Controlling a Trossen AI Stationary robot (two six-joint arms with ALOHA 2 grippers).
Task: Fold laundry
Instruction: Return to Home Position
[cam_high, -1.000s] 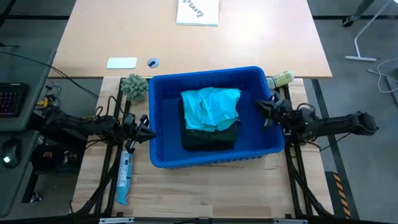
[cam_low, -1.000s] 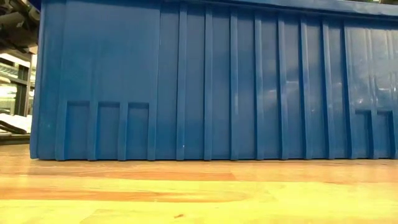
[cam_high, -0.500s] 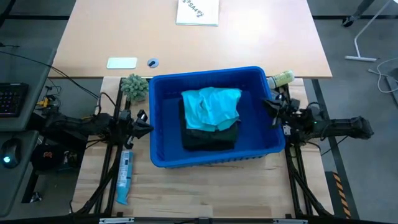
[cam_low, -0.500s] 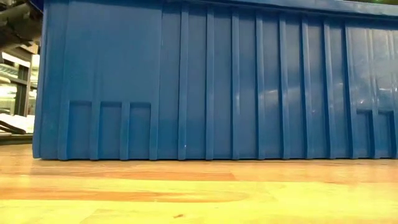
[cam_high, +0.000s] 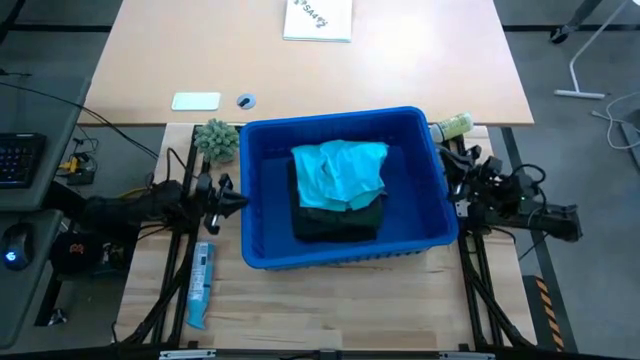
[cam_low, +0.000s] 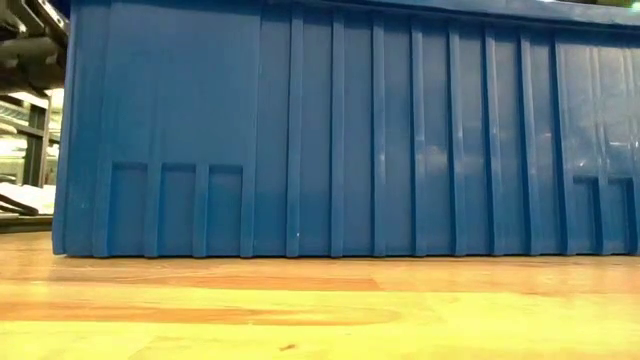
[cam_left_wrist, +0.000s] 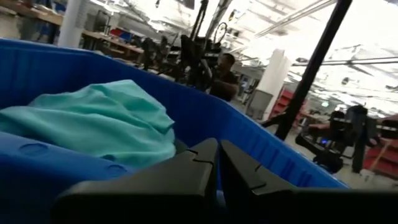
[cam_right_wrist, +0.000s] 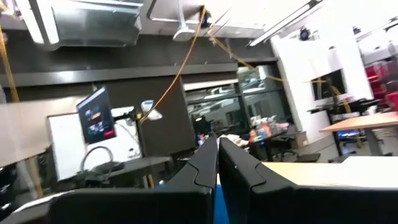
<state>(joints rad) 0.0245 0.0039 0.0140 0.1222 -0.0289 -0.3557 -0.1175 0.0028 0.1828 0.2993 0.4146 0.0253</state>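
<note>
The laundry lies in a blue plastic bin (cam_high: 345, 255) at the table's middle. A turquoise garment (cam_high: 340, 172) rests crumpled on top of a folded dark green one (cam_high: 335, 222). My left gripper (cam_high: 238, 199) is shut with nothing in it, just outside the bin's left wall. Its wrist view looks over the bin's rim (cam_left_wrist: 37, 168) at the turquoise garment (cam_left_wrist: 93, 124) past the shut fingers of the left gripper (cam_left_wrist: 217, 155). My right gripper (cam_high: 447, 166) is shut and holds nothing, beside the bin's right wall; in its wrist view the right gripper (cam_right_wrist: 217, 152) points up into the room.
A fuzzy green ball (cam_high: 215, 140) sits by the bin's far left corner and a yellow-green object (cam_high: 452, 125) by its far right corner. A blue and white packet (cam_high: 200, 280) lies near left. The bin's wall (cam_low: 330, 130) fills the low view. A person (cam_left_wrist: 227, 68) is far behind.
My right arm has folded back toward the table's right edge, drawing its shut gripper away from over the bin's right rim and tipping it upward. My left arm has moved a little, its gripper swinging slightly toward the far edge. The laundry has not moved.
</note>
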